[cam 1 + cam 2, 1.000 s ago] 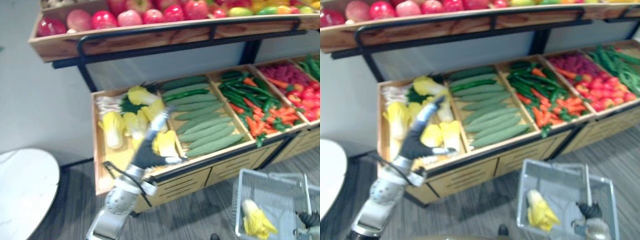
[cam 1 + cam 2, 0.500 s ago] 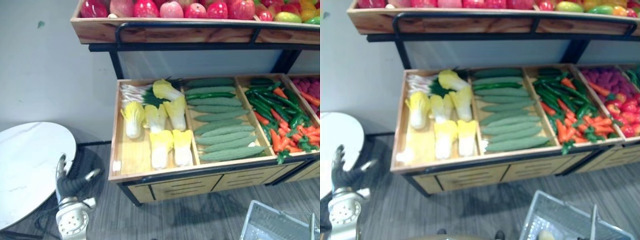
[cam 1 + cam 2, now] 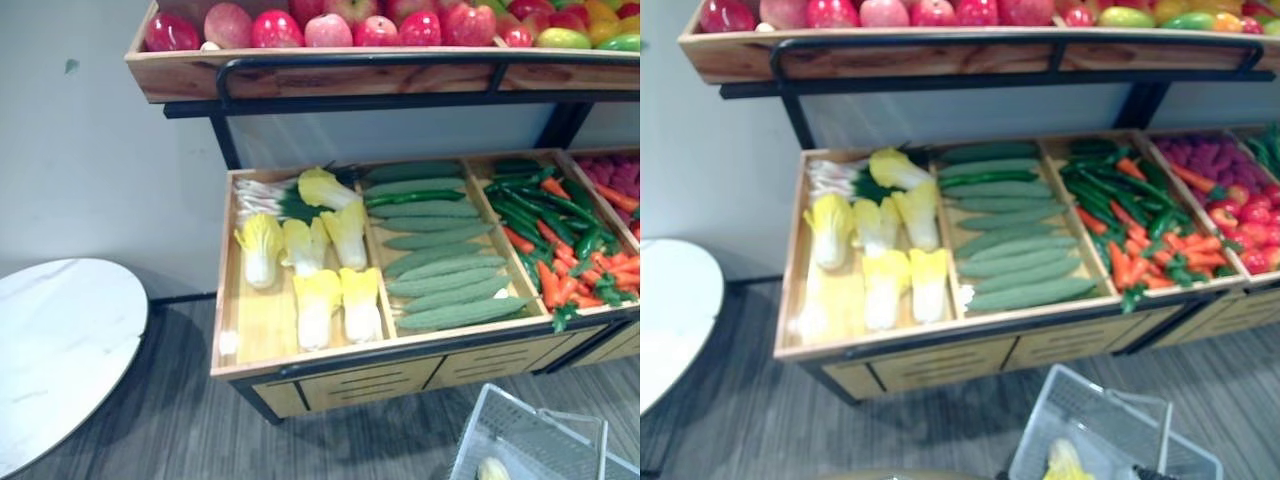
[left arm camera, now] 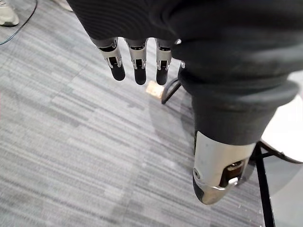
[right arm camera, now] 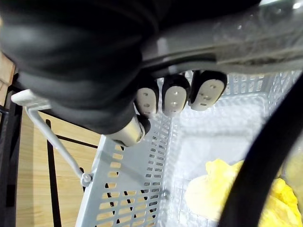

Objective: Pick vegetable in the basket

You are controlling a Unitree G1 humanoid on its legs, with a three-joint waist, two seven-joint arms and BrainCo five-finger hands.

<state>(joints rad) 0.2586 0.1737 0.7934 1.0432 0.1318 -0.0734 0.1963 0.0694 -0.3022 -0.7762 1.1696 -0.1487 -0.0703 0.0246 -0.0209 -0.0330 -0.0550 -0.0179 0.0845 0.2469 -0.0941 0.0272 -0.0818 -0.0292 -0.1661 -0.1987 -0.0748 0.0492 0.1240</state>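
Right wrist view: right hand (image 5: 173, 97) fingers curled round basket handle (image 5: 236, 35); yellow cabbage (image 5: 213, 191) lies inside basket (image 5: 125, 189), lower right of frame. Left hand (image 4: 138, 59) hangs over floor (image 4: 71, 142), fingers straight, empty. Risk: basket swings on loose grip, cabbage spills.

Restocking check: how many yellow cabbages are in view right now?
7 yellow cabbages. Six lie in the leftmost bin: one at the back, three across the middle, two in front. One lies in the white basket; more could be hidden there.
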